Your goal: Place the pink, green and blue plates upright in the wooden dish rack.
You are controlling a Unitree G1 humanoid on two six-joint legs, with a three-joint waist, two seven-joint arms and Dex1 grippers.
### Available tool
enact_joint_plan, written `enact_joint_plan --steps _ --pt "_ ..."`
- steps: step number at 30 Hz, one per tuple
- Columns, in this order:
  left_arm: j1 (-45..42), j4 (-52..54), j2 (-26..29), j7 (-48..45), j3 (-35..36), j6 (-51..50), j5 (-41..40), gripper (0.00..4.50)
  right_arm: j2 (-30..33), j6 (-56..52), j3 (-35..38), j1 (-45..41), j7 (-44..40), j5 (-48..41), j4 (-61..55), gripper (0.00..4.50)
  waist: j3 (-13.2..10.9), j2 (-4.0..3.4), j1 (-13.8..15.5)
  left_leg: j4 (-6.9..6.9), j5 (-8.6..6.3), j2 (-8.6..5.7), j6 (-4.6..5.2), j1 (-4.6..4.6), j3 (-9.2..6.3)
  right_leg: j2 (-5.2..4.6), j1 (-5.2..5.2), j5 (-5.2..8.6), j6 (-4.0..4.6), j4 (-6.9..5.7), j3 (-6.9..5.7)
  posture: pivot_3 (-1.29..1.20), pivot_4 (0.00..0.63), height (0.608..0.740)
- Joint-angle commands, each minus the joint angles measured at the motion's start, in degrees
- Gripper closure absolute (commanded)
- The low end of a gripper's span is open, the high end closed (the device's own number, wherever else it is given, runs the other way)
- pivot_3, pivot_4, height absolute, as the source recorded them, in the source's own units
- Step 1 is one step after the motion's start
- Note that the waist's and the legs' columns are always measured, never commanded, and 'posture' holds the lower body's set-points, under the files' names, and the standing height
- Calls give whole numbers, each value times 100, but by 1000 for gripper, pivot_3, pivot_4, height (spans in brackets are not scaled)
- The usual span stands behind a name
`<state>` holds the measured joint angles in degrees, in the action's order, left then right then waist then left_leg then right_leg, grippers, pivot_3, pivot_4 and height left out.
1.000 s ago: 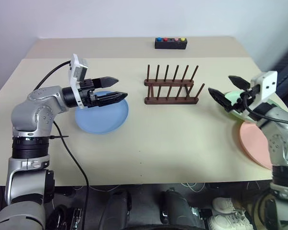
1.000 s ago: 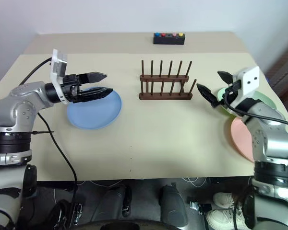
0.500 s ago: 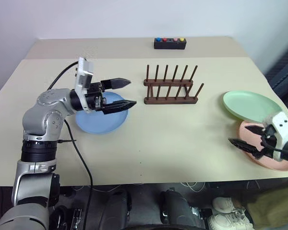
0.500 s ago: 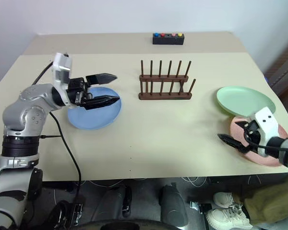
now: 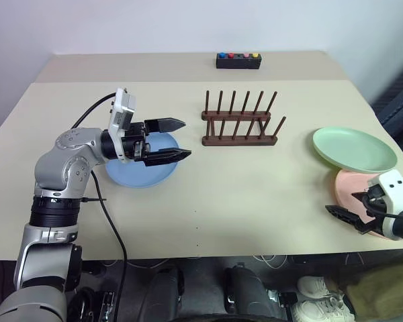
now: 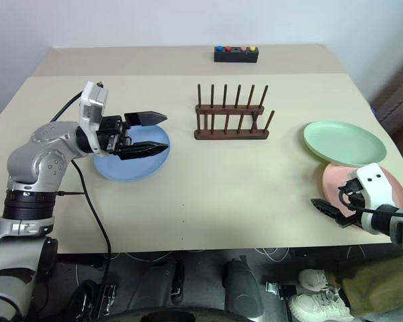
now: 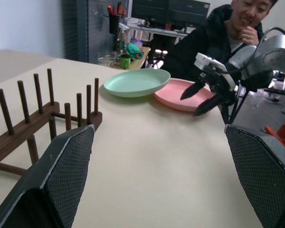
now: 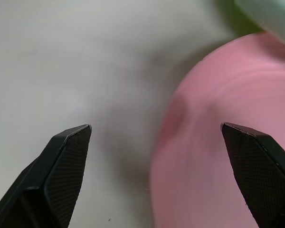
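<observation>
Looking from the wooden dish rack (image 5: 240,121), I see my right gripper (image 5: 351,216), fingers spread and empty, beside the pink plate (image 5: 360,190); my left gripper (image 5: 176,140) gapes over the blue plate (image 5: 140,172).

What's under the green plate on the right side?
The green plate overlaps the far edge of the pink plate, which lies flat on the table. The overlapped strip of pink rim is covered, so how they touch cannot be seen.

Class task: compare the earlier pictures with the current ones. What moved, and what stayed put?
The right claw dropped from beside the green plate to the pink plate's near edge, open and empty. The left claw shifted slightly; the plates, blue plate and rack stayed.
</observation>
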<state>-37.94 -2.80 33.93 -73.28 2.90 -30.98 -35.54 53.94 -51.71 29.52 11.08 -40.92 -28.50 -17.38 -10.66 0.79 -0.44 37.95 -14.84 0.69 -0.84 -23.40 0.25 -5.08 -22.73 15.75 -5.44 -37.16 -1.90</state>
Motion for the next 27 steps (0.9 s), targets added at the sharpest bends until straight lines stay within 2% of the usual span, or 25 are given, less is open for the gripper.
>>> enact_joint_plan --steps 1,6,8,10,16,27 --pt "-60 91 93 -38 72 77 -33 0 401 -439 36 190 -122 31 -260 35 0 1 3 0 0 0 0 0 -1 1 0 0 0 0 0 0 150 740" --pt "46 225 108 -21 36 55 -38 0 476 -1005 -56 142 -167 -167 -349 35 0 2 -1 0 -1 0 1 -1 0 0 1 0 0 2 0 0 150 740" --pt "64 261 107 2 52 23 -64 0 454 -1066 -146 81 -155 -162 -303 540 0 2 -6 0 -1 1 2 0 -1 1 0 0 0 2 0 0 150 740" --pt "94 313 159 -41 73 -46 -117 0 410 -1159 -204 -58 -101 -193 -271 1331 0 2 -8 0 -1 1 2 0 -1 1 0 0 0 1 0 0 150 740" --pt "242 513 450 -446 69 -299 -339 0 404 -1164 -325 -286 -50 -120 -128 4478 0 2 -9 -1 -1 1 2 -1 -1 2 -1 0 0 2 0 0 150 740" --pt "150 430 440 -700 59 -18 -351 0 609 -1336 -192 -289 -316 -249 -232 4478 6 15 -11 2 -2 4 4 0 0 3 2 0 1 4 1 0 150 740"
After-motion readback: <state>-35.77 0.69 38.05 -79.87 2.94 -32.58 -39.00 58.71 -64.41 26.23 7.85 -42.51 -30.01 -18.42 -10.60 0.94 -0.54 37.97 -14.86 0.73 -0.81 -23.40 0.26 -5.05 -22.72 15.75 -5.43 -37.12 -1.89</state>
